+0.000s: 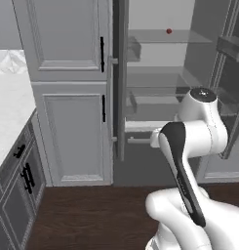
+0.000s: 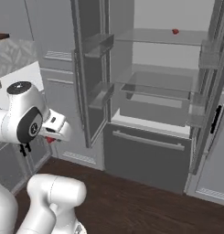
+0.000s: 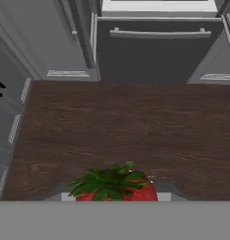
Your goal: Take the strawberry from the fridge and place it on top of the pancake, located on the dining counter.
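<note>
Floorboards (image 3: 121, 126) of dark brown wood cover the room, and they run right up to the fridge (image 2: 150, 155). Both top doors of the fridge are swung wide open, so I can see its clear shelves and light grey back wall. On the top shelf, at about one o'clock in the right base view, sits a small red thing (image 2: 175, 31); it is too small to tell what it is. The bottom drawer (image 3: 156, 49) is shut, with its long bar handle across it. Tall light grey cabinets (image 1: 72, 97) with black handles stand beside the fridge, at nine o'clock from it. A white worktop (image 1: 9, 117) sits further that way. The gripper (image 3: 115, 196) is closed around the strawberry (image 3: 117, 186), whose green leaves poke up over the floor.
</note>
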Robot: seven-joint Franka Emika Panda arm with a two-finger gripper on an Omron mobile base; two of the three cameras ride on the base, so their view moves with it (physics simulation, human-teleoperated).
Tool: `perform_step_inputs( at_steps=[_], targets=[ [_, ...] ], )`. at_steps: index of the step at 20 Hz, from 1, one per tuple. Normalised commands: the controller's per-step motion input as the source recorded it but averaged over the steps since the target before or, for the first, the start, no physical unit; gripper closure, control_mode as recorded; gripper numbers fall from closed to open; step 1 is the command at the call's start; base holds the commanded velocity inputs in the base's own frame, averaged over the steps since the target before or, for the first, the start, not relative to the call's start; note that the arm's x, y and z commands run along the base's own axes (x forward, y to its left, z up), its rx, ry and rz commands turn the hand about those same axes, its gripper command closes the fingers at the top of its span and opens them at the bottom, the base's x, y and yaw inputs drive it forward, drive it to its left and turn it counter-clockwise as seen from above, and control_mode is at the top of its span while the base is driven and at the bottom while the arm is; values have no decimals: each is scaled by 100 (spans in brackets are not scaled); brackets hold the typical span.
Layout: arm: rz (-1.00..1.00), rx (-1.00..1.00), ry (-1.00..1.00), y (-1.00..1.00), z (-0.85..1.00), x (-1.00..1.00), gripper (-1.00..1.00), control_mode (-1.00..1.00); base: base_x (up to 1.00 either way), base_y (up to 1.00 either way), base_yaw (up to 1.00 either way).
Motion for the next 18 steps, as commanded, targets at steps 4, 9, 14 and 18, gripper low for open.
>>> perform_step_inputs(
  at_steps=[4,9,14,18],
  targets=[
    [0,0,0,0,0,0,100,100,-100,60,57],
    [0,0,0,0,0,0,100,100,-67,40,78],
    [0,0,0,0,0,0,100,100,-11,38,95],
    [0,0,0,0,0,0,100,100,-4,47,97]
  ],
)
